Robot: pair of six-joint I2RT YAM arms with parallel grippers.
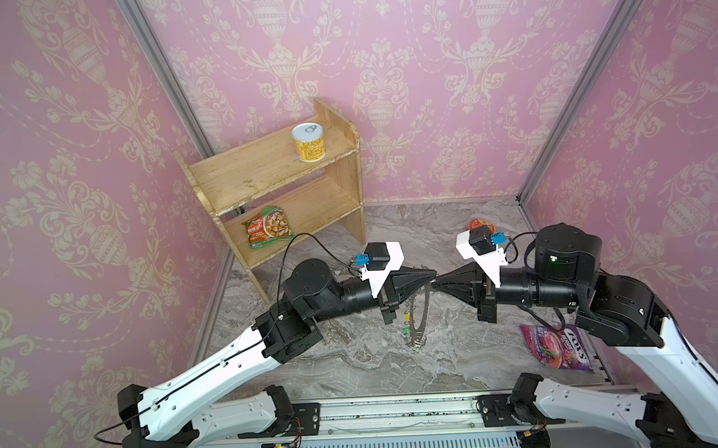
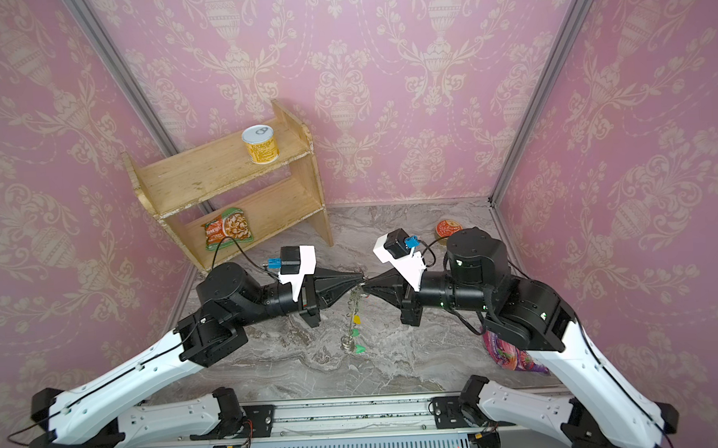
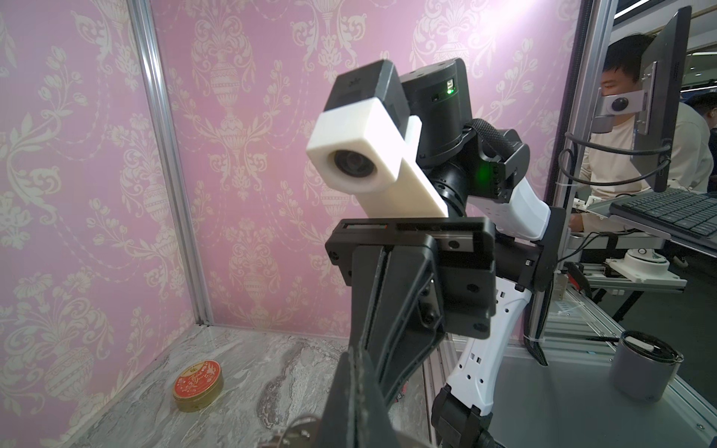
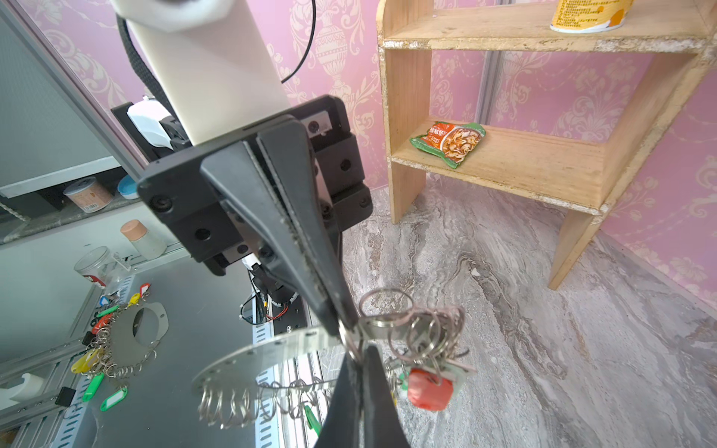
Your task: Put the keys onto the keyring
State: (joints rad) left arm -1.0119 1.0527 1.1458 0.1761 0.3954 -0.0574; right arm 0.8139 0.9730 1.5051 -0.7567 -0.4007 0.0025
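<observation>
Both arms meet tip to tip above the middle of the worktop [image 1: 355,358]. The left pincer [image 1: 431,278] is clenched on the top rim of the keyring [image 1: 427,313]. The ring hangs upright from this grip, edge-on in both top views, and its lowest wire loops are well clear of the marble. The right pincer [image 1: 438,283] is also clenched, at the same place on the rim. In the right wrist view its tips [image 4: 362,355] close where the flat disc [image 4: 271,349] meets a small split ring, but whether they nip the disc or only that ring is not clear.

Some keys already hang from the ring: green and yellow tags [image 2: 356,332] show lower down. A bunch of split rings with a red-tagged key [image 4: 428,390] hangs just beside the two pincers.

I judge that the step in hand is fixing this red-tagged bunch to a rim loop. Whether it is already threaded is hidden. The next move probably calls for a steady left grip, while the right one opens, lets go and does not pull the disc away.
</observation>
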